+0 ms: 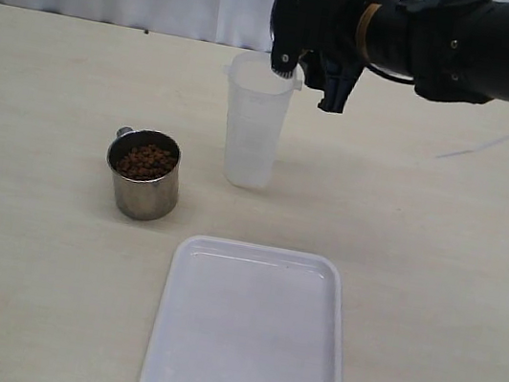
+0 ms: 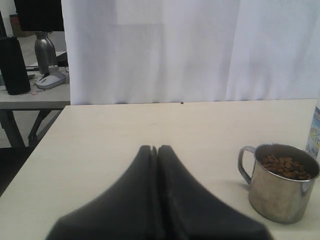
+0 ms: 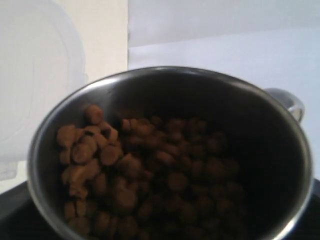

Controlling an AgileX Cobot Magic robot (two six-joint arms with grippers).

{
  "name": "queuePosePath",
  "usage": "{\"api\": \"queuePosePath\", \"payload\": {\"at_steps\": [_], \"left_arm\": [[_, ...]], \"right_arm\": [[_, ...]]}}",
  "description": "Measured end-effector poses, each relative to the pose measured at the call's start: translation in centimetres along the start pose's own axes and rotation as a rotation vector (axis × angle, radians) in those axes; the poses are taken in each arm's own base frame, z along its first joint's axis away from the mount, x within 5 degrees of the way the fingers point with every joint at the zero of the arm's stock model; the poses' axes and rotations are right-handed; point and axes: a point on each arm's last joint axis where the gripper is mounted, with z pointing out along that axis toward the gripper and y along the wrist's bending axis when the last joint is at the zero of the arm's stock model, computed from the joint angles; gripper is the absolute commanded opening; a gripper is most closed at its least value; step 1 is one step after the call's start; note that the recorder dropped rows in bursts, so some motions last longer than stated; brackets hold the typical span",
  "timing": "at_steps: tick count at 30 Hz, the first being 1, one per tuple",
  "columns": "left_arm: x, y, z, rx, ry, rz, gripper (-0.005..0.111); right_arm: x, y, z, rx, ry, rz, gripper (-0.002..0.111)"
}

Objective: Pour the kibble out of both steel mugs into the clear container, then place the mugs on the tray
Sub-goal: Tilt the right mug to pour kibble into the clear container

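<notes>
Desk: Kibble (image 3: pixel 140 170) poured yet?
Field: No. Right pincer (image 1: pixel 307 73) grips one full steel mug (image 3: pixel 225 110) at the rim of the clear container (image 1: pixel 254 133); a tilt comes next. Left pincer (image 2: pixel 154 148), closed and empty, has the second mug (image 2: pixel 280 195) off to its right. Tray (image 1: pixel 249 345) waits.

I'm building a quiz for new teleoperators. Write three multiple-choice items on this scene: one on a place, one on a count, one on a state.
1. In the exterior view, where does the table mug stand relative to the clear container? A) right B) left C) behind
2. How many mugs are on the tray? A) two B) one C) none
3. The left gripper is: A) shut, empty B) open C) shut on a mug
Key: B, it stands to the container's left; C, the tray holds none, and the other mug is held aloft; A, its fingers meet with nothing between.
</notes>
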Motion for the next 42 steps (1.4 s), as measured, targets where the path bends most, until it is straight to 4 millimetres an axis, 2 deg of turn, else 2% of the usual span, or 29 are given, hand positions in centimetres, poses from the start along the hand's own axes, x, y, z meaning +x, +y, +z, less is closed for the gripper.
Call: {"api": "queuePosePath", "payload": {"at_steps": [5,31,42], "left_arm": [[0.0,0.0,0.0,0.000,0.000,0.000,0.000],[0.0,0.0,0.0,0.000,0.000,0.000,0.000],[0.0,0.0,0.0,0.000,0.000,0.000,0.000]], "right_arm": [[-0.2,-0.9,-0.1,0.025,-0.005,-0.025,0.005],[-0.2,-0.9,-0.1,0.026,-0.002,-0.246,0.005],[-0.3,-1.3,0.2,0.039,-0.003,-0.272,0.005]]}}
